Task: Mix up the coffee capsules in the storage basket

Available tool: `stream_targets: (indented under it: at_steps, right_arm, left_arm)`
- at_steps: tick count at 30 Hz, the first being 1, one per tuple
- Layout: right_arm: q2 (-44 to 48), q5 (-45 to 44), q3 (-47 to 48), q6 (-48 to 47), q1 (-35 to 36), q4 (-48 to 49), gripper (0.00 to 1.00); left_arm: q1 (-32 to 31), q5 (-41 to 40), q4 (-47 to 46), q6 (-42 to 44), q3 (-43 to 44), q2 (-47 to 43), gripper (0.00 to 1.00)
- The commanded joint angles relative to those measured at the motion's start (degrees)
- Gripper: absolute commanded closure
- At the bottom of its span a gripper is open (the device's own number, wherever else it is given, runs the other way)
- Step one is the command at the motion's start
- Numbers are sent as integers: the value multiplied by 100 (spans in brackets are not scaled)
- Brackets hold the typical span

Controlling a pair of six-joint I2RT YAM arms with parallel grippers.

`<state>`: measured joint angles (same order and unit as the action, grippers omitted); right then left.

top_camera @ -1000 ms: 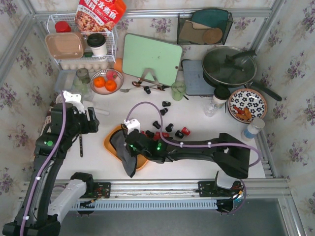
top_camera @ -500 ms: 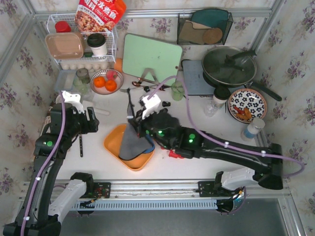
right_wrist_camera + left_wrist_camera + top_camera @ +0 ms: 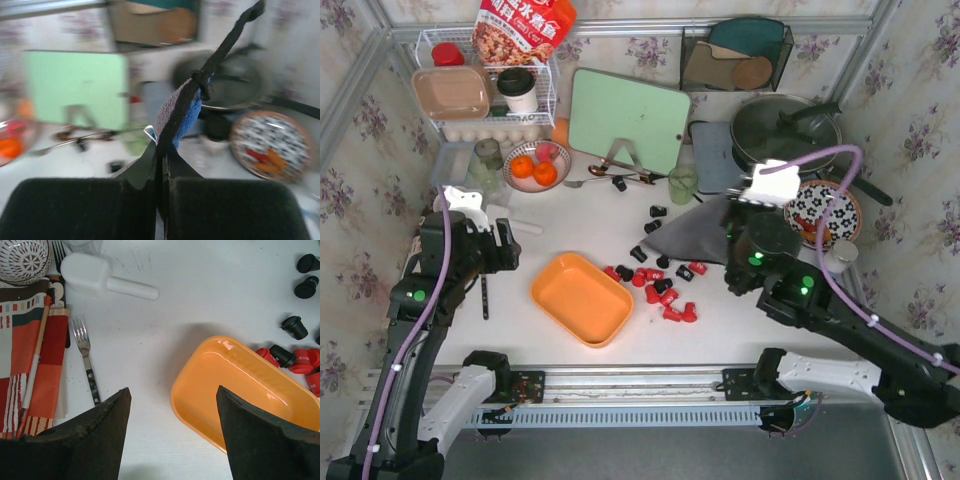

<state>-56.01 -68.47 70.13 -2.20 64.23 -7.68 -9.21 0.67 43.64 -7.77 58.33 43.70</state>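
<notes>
Swinging away rightward, the right gripper [image 3: 161, 187] stays pinched on a grey cloth [image 3: 692, 236], baring the empty storage basket [image 3: 582, 298], coffee capsules [image 3: 660, 285] strewn beside it, likely needing regathering; the left gripper [image 3: 172, 390] hangs, jaws apart.

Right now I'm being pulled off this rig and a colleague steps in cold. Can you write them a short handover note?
Left tool: open, empty, over the table just left of the storage basket.
Right tool: shut on a grey cloth, beside the flowered plate.
Coffee capsules: red and black, loose on the table right of the basket, a few black ones further back. None are in the basket.
Done: nothing mixed yet.
Left: get the capsules into the basket, red and black together.
</notes>
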Motion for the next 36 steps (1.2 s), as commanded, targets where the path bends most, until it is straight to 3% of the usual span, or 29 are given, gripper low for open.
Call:
stream_targets:
  at_steps: [1, 6, 11, 16, 21, 24, 26, 31, 36]
  right_arm:
    - [743, -1765, -655, -263, -672, 117, 100]
    - [1866, -1983, -1564, -556, -1181, 875, 100]
    - [1790, -1719, -1967, -613, -2102, 829, 100]
    - [1615, -1436, -1869, 471, -2883, -132, 100]
    - [1875, -977, -2244, 1092, -4378, -364, 100]
    - [1950, -728, -2136, 2301, -4951, -1326, 100]
    - [1990, -593, -2033, 2806, -5133, -1890, 100]
    - [1933, -365, -2236, 2994, -5299, -1965, 100]
    - [1681, 28, -2411, 3776, -5590, -2497, 100]
  left_arm:
    - [7, 138, -108, -58, -14, 3, 28]
    - [7, 200, -110, -80, -14, 7, 28]
    - [7, 247, -119, -90, -14, 15, 28]
    - [7, 267, -114, -94, -31, -26, 28]
    - [0, 316, -119, -99, -41, -48, 28]
    - [-2, 367, -127, -115, -41, -46, 28]
    - [-2, 388, -128, -118, -41, -37, 28]
    - [-2, 417, -125, -128, -31, -29, 28]
    - [-2, 379, -123, -129, -56, -73, 28]
